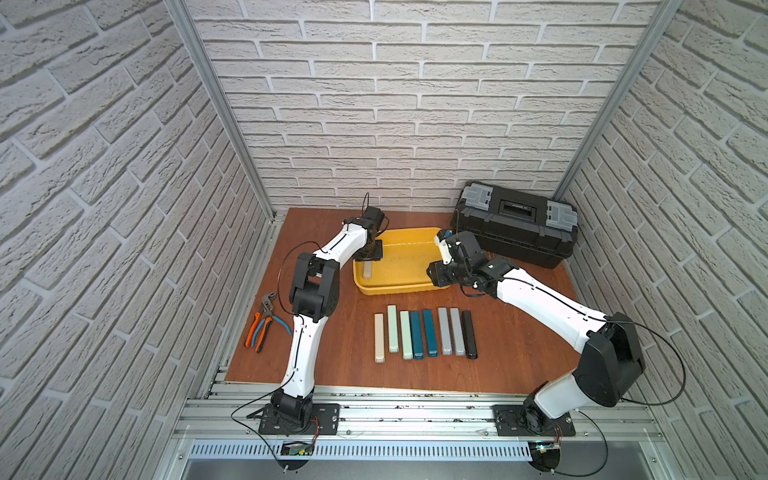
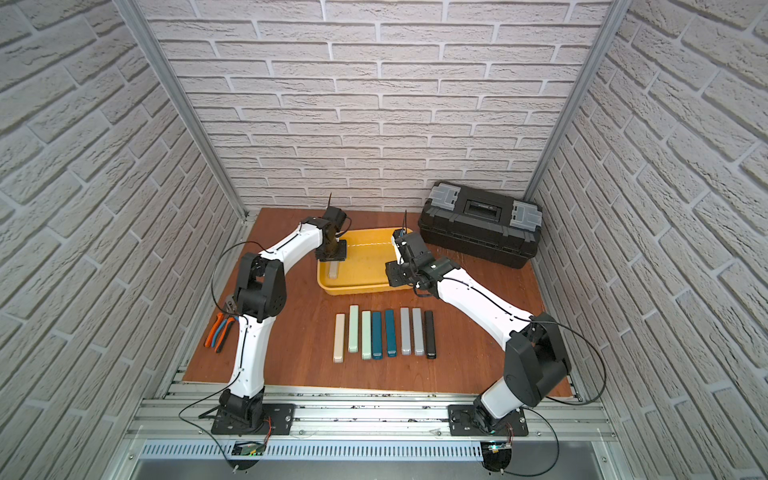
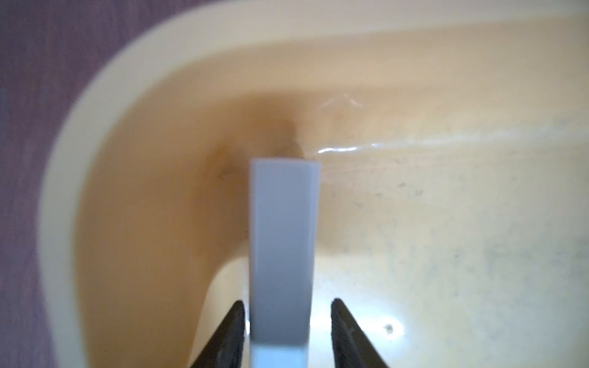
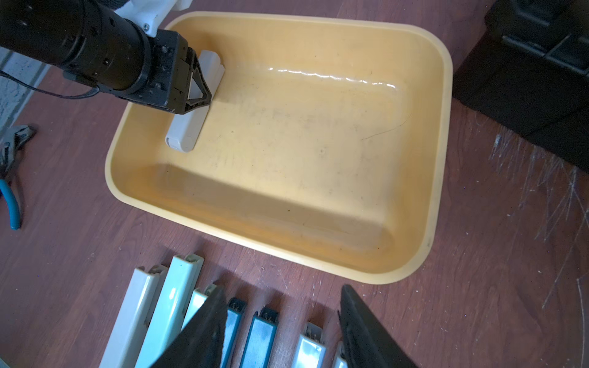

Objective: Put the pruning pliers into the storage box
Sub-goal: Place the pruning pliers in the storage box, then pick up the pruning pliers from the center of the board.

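So the slim beige rectangular bar is lying flat on the floor of the shallow yellow plastic tray, close to the tray's left wall. The left gripper points straight down over it with a finger on either side. The left wrist view shows a sliver of gap on both sides, so that claw is a bit open and not pinching anything. The left arm rises from its base, bends at a raised elbow, then slopes out to the tray's left edge.

The row of eight bars (beige, two mint, two teal, two grey, one black) sits side by side on the brown wooden tabletop, just in front of the tray. There are tiny marks on the teal end caps, too blurry to read.

The right gripper hangs over the tray's near right corner, fingers well apart and empty, with its arm stretched low and slanting in.

A black plastic toolbox with grey latches sits behind the tray on the right. Orange- and blue-handled metal pliers lie beside the left arm.
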{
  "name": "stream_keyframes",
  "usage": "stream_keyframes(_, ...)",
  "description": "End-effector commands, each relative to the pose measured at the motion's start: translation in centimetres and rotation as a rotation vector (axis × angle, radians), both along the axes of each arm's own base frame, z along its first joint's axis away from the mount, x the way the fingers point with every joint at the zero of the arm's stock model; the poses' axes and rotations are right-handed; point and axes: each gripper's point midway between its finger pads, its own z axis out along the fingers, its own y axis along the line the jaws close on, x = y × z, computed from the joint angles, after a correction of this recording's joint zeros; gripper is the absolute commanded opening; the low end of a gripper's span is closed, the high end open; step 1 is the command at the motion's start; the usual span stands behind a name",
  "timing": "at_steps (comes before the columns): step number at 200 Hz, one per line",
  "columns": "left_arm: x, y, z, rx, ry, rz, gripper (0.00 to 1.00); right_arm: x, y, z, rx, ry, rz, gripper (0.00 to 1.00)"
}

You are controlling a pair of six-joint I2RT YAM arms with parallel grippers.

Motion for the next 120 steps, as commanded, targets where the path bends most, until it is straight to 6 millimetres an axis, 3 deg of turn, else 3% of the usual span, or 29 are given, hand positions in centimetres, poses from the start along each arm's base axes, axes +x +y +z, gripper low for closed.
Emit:
stream_keyframes(1,-0.4,-0.5,5.0,0.006,-0.080,-0.007,0.49,-0.8,-0.8,1.9,0.004,-0.041,-0.003,0.58)
stream_keyframes(28,-2.0,-1.4,9.1,0.011,-0.121,-0.063,0.54,-1.5,-1.5,3.5,0.011,-0.064,-0.014,0.58)
stream_keyframes(54,-5.5,-1.5,11.7,0.045,-0.140,-0.100,0.56,-2.3,-2.2,4.6,0.024,-0.080,-0.034,0.57)
stream_keyframes(81,-11.0,-1.5,12.0,0.057,-0.120,-0.117,0.59,-3.0,-2.6,5.3,0.027,-0.100,-0.025,0.57)
stream_keyframes(120,-19.2,-2.6,10.5,0.039,-0.077,-0.136,0.62,-3.7,-2.9,5.2,0.023,-0.101,-0.019,0.57)
